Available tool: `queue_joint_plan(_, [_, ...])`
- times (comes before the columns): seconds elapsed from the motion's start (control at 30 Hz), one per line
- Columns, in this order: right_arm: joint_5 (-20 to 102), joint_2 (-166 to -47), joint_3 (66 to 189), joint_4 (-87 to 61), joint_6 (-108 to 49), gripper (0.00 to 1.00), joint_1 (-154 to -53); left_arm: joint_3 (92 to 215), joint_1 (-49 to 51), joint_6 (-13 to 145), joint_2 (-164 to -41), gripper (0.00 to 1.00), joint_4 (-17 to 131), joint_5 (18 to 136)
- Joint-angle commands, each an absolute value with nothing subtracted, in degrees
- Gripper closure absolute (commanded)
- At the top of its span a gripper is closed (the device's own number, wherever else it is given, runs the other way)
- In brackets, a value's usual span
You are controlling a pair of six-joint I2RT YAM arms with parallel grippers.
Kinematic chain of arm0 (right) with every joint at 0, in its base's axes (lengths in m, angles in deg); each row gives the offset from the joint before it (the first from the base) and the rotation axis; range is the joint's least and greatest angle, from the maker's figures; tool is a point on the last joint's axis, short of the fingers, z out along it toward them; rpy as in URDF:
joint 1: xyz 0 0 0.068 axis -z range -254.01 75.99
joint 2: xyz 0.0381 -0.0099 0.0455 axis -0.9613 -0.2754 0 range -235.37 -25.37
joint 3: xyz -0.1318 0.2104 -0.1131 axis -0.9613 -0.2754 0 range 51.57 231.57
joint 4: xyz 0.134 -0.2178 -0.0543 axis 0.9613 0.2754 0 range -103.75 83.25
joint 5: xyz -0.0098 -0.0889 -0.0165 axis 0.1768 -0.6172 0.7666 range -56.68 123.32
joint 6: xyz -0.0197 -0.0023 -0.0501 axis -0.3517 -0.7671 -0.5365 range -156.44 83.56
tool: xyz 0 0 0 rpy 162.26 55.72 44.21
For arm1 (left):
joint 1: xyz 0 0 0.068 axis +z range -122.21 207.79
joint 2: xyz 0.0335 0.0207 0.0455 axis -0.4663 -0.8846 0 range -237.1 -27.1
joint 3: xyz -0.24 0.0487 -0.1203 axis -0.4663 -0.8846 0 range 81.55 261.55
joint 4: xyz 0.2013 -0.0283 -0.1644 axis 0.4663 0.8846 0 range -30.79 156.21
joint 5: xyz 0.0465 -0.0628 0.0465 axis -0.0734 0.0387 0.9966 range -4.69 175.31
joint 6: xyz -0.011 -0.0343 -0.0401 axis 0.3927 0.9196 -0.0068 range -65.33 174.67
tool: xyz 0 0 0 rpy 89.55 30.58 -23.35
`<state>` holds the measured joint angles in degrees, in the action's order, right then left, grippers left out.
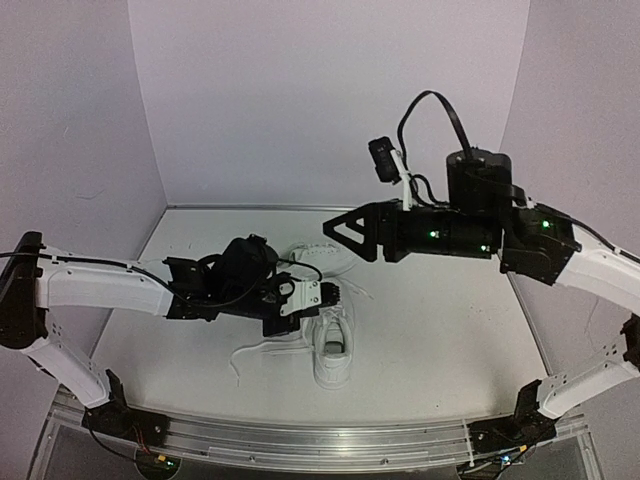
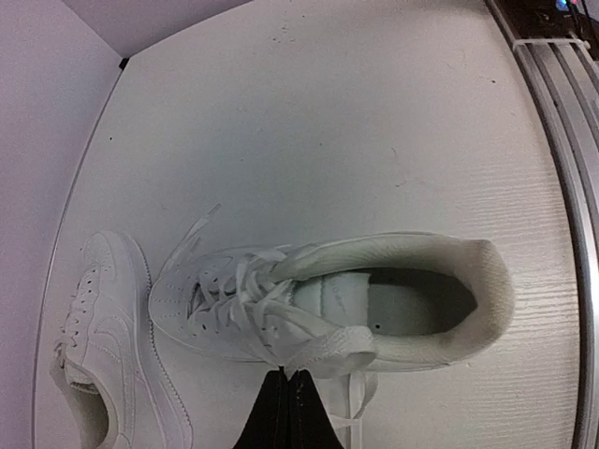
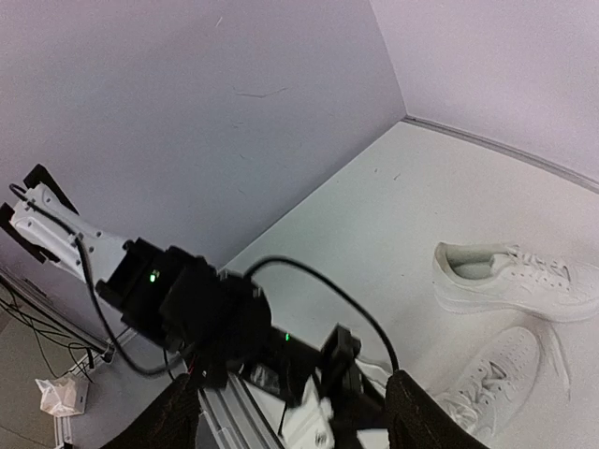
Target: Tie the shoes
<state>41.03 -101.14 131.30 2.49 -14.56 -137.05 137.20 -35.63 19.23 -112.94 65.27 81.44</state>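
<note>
Because the left gripper [image 2: 286,382] has its fingers [image 2: 273,416] pressed together right at the side of the near shoe [image 1: 334,352], at the laces just ahead of its padded rim, the main risk is that it has closed on leather or on nothing; I cannot tell whether a lace is pinched between them. If it pulls away with no lace, the knot never starts. If it has caught the leather, a pull would likely drag or tip the whole shoe, which looks light and sits loose on the table [image 1: 440,340]. That shoe stands near the middle of the table with its toe pointing far, and the far shoe [image 1: 322,256] lies just beyond it, close enough that a dragged shoe could bump it or tangle the two sets of laces. Loose ends trail off to the left of the near shoe, where the left arm [image 1: 110,285] could sweep over them. The right gripper [image 3: 299,393] hangs raised over the far shoe, spread wide and holding nothing, so nothing pins either shoe down; coming down from there it could land on leather instead of a lace
</note>
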Motion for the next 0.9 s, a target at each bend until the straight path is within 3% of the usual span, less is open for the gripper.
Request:
queue_joint_plan(0.0, [36.4,-99.3,121.3,-0.1,-12.6,0.4,-138.1,141.9,-30.4,27.6,-114.8,1.0,62.6,72.5])
queue_joint_plan(0.17, [31.4,-104.0,117.6,-2.6,-10.6,0.46,-143.9,145.3,-26.7,32.4,-119.5,1.0,63.8,69.2])
queue_joint_plan(0.47, [17.1,-128.9,125.8,-12.8,-10.9,0.55,-153.6,148.3,-22.8,36.8,-124.9,1.0,65.2,63.4])
queue_joint_plan(0.87, [13.4,-148.8,138.7,-16.3,-10.2,0.51,-156.9,149.1,-20.7,36.3,-126.6,1.0,65.4,60.2])
